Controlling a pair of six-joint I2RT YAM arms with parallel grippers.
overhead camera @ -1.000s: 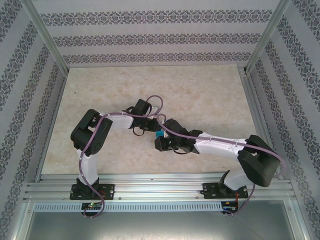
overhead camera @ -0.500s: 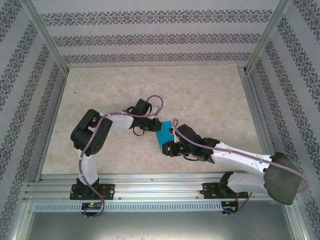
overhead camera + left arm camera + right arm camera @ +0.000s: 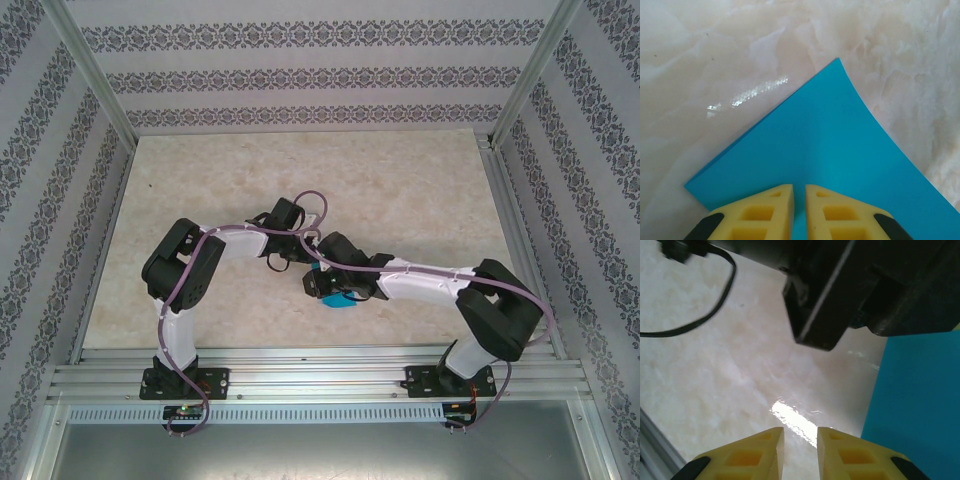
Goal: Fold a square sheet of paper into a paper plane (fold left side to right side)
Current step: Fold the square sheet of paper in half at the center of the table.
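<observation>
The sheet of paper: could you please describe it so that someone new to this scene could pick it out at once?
Start at the marbled table and go to its middle. The sheet of paper lies there, partly under the wrist of the right arm; it is the only bright cyan-blue thing among black and white parts.

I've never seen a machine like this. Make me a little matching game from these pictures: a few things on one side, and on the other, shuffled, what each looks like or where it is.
Things
1. left claw
2. right claw
3. sheet of paper
4. table

Descriptions
A. pale, marbled, with a shiny glare spot
B. yellow fingers with a clear gap, above bare table, the paper off to one side
C. bright cyan-blue, plain and unmarked
D. yellow fingers almost touching, right over the paper

Pairs: 1-D, 2-B, 3-C, 4-A
</observation>
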